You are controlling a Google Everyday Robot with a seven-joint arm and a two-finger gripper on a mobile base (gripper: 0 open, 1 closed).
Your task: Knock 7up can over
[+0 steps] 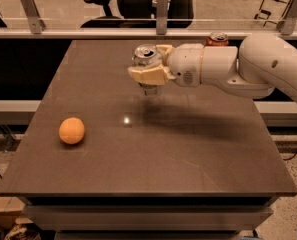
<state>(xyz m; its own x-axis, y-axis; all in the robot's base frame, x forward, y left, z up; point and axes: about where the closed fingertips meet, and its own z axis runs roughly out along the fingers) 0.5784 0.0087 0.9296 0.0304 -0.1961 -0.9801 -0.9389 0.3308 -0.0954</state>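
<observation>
silver-grey 7up can [145,53] sits clamped between the tan fingers of the gripper [149,64], over the far middle of the dark table [188,149]. an orange [71,130] lies well apart at left; a red can [218,38] peeks from behind the white arm [268,64].

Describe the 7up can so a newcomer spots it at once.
On the dark table, follow the white arm to its gripper near the far middle. The 7up can is held between its fingers: silver-grey, unlike the red can behind the arm.
</observation>
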